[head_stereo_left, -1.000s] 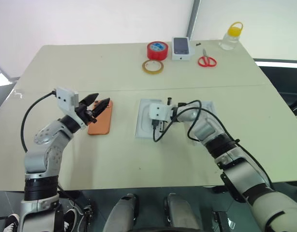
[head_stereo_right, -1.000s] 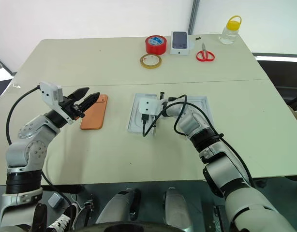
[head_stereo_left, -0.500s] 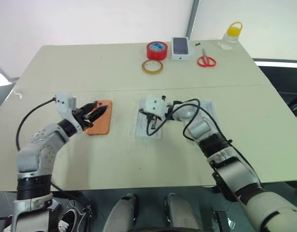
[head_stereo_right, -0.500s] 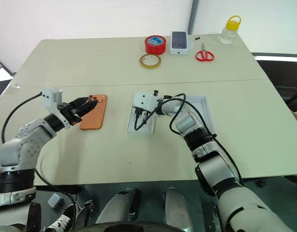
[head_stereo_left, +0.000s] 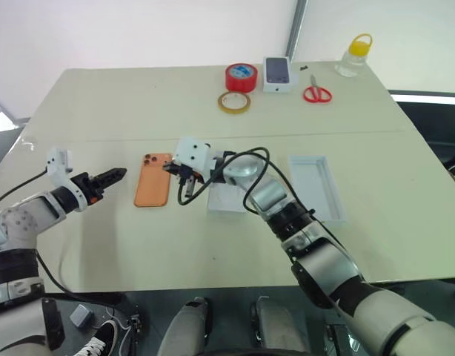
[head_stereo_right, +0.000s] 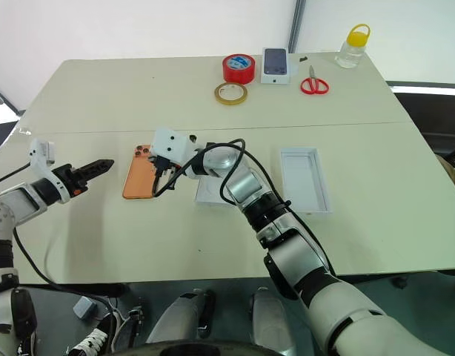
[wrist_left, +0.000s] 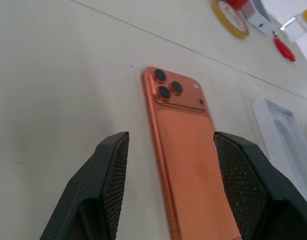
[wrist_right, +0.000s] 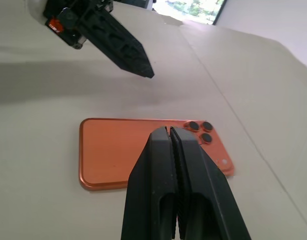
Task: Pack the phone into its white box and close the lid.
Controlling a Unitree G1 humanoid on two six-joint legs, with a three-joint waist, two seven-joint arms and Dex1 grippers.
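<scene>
Phone lies camera-side up on the surface, left of the box, unheld. Right gripper, jaws pressed together, hangs at its right edge, probably to nudge it. Left gripper, jaws spread, waits just left, likely to grasp.

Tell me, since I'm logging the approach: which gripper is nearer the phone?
Right. The right gripper is at the phone's camera end; the left gripper is off to its side.
</scene>
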